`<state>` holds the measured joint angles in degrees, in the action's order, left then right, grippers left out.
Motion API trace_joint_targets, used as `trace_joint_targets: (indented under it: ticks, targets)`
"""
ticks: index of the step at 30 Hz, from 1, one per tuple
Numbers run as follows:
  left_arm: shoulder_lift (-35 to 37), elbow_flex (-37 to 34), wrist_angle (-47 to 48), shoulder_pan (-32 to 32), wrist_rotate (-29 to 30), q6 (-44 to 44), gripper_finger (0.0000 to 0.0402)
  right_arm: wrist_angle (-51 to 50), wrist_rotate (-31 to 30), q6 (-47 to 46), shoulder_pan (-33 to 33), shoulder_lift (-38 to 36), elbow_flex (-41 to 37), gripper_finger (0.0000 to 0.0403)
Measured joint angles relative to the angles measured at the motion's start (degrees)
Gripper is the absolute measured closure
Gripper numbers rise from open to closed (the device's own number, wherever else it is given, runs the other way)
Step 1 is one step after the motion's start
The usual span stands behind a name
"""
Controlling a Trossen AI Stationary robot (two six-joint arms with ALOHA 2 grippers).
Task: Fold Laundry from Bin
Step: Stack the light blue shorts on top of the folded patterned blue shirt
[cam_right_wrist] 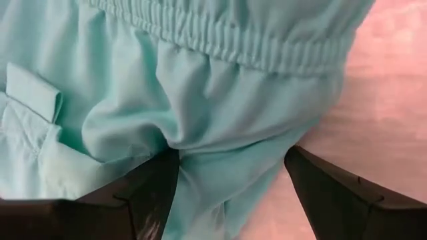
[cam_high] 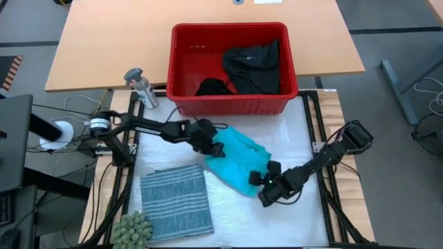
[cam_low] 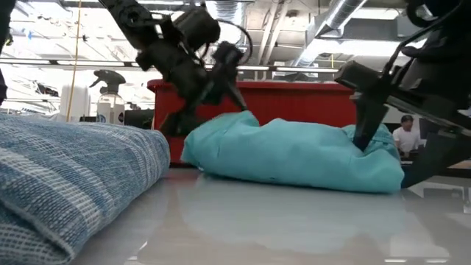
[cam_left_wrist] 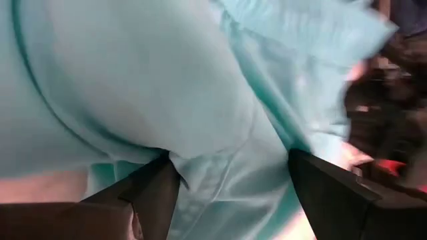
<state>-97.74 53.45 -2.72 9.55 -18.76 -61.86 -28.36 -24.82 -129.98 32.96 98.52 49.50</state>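
On the white mat just before the red bin [cam_high: 229,66], the high view showed the turquoise garment [cam_high: 239,160] crumpled, the left gripper [cam_high: 214,146] and right gripper [cam_high: 266,181] at opposite edges, probably to spread it. The striped cloth [cam_high: 176,202] lay folded. The low view showed a soft mound. Each wrist view showed fingers spread, cloth bunched between; a gathered elastic band [cam_right_wrist: 220,37] ran across
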Motion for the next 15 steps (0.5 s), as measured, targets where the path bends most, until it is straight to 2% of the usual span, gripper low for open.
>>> trace_joint_targets:
  ticks: [2, 4, 6, 8, 11, 13, 15]
  targets:
    - [2.75, 0.15, 2.74, 0.35, 0.06, 1.17, 0.0136, -0.02, -0.13, -0.01, 0.52, 0.0, 0.0, 0.0088]
    - [5.64, 0.15, 9.28, 0.92, 1.12, 2.85, 0.0136, -0.14, -0.15, -0.01, 1.0, 0.0, 0.0, 0.0088]
    - [8.19, 0.13, 17.43, 1.43, 5.38, 4.56, 0.0136, -0.15, -0.19, -0.01, 1.39, 0.0, 0.0, 0.0088]
    - [10.33, 0.02, 24.35, 1.61, 12.92, 6.01, 0.0136, -0.21, -0.18, -0.03, 1.54, 0.0, 0.0, 0.0088]
    - [11.26, 0.02, 24.73, 1.65, 22.46, 6.13, 0.0136, -0.07, -0.48, -0.03, 1.59, 0.0, 0.0, 0.0088]
    - [10.78, 0.0, 20.69, 2.05, 22.9, 6.26, 0.0136, -0.1, -0.54, -0.02, 1.5, 0.01, 0.0, 0.0088]
    - [9.54, 0.11, 15.58, 2.44, 20.81, 6.98, 0.0136, 0.18, -0.63, -0.03, 1.47, -0.02, 0.01, 0.0088]
